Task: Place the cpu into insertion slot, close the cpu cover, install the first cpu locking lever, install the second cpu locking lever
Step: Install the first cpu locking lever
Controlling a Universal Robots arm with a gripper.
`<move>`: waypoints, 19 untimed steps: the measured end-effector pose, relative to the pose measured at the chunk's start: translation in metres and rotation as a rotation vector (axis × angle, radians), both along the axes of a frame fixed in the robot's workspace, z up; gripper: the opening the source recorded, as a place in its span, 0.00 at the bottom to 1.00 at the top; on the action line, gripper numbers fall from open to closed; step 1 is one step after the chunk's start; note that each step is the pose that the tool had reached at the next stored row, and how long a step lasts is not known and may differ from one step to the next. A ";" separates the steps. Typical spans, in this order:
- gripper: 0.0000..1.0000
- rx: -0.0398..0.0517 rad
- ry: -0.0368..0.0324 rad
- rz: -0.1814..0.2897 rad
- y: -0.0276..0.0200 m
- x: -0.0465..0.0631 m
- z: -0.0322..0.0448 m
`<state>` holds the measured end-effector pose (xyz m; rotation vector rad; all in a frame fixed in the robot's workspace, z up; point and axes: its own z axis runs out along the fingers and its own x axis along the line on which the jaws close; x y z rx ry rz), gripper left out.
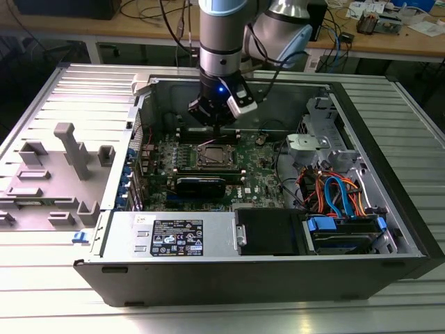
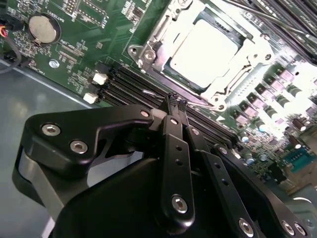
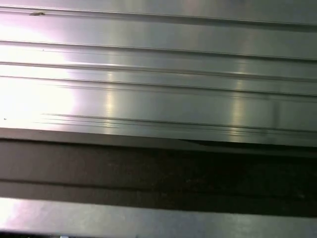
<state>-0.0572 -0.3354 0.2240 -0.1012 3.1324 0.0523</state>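
Note:
In the second wrist view the cpu (image 2: 205, 49), a pale silver square, lies flat in the insertion slot (image 2: 148, 52) on the green board. The cpu cover (image 2: 257, 54), a silver frame, lies down around it. My gripper (image 2: 176, 101) is shut with nothing between its black fingers, and its tips hover just beside the socket's edge. A thin metal lever rod (image 2: 200, 100) runs along that edge close to the tips. In the exterior view the gripper (image 1: 216, 129) hangs inside the open computer case, just above the back side of the insertion slot (image 1: 214, 156).
Long black memory slots (image 2: 124, 84) run beside the socket, with a coin battery (image 2: 43, 27) further off. The case holds a power supply (image 1: 181, 236) in front and a drive bay with coloured cables (image 1: 334, 195) at the exterior view's right. A ribbed metal surface (image 3: 158, 74) shows in the first wrist view.

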 end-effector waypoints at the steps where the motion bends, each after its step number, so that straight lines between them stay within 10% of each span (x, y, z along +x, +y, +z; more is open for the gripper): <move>1: 0.11 -0.0001 0.0000 0.000 0.0003 0.001 -0.0007; 19: 0.11 -0.0004 -0.0007 0.000 0.0015 0.012 -0.0133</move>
